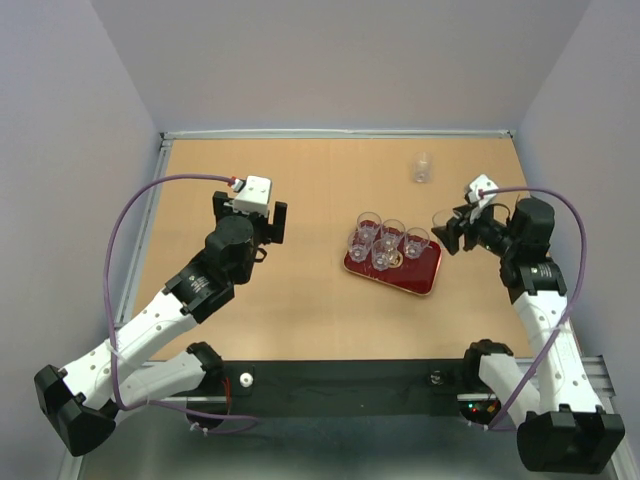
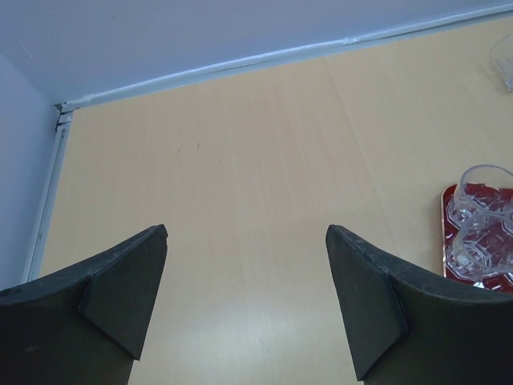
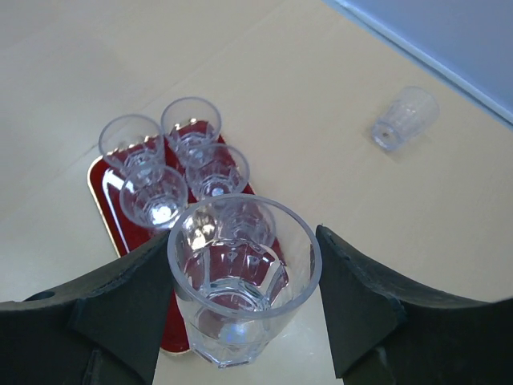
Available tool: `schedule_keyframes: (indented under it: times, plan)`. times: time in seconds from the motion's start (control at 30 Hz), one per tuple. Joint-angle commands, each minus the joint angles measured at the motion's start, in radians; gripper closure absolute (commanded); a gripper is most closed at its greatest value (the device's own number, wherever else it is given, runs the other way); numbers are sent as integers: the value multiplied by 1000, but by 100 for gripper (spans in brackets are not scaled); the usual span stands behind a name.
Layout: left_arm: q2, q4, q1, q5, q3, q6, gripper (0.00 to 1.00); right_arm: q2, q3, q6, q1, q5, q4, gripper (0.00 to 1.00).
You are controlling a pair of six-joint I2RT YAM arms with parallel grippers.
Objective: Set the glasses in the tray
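Note:
The dark red tray (image 1: 425,275) lies right of the table's centre with several clear glasses (image 1: 383,243) standing on it. My right gripper (image 1: 447,232) is shut on one more glass (image 1: 441,221) and holds it raised just off the tray's right edge. In the right wrist view the held glass (image 3: 240,277) sits upright between my fingers (image 3: 128,309), over the near edge of the tray (image 3: 112,200). Another glass (image 1: 421,168) lies alone on its side on the far table; it also shows in the right wrist view (image 3: 405,118). My left gripper (image 1: 250,218) is open and empty, left of the tray.
The wooden table is walled on the far side and on both sides. In the left wrist view the tray's edge (image 2: 446,233) with glasses (image 2: 481,192) shows at the right, beyond my open left gripper (image 2: 247,241).

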Motion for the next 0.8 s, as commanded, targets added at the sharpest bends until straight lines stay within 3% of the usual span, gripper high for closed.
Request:
schedule_keyframes:
  times: [0.0, 0.23, 0.33, 0.43, 0.47, 0.67, 0.77]
  plan:
    - [-14, 50, 6, -32, -10, 12, 8, -62, -73, -184, 7, -137, -17, 45]
    - [-5, 52, 6, 3, -10, 11, 8, -90, -133, -335, 9, -246, -66, 45]
    - [-19, 59, 8, 97, -10, -6, 7, -93, -156, -425, 10, -281, -92, 45]
    - [-25, 113, 13, 314, -19, -64, 6, -104, -173, -528, 12, -320, -117, 45]
    - [-19, 141, 13, 447, -11, -80, 6, -116, -175, -553, 12, -329, -123, 45]
    - [142, 366, 13, 947, -2, -452, 6, -138, -184, -660, 18, -367, -124, 45]
    - [289, 451, 8, 1097, 47, -621, 7, -156, -191, -685, 19, -375, -126, 45]
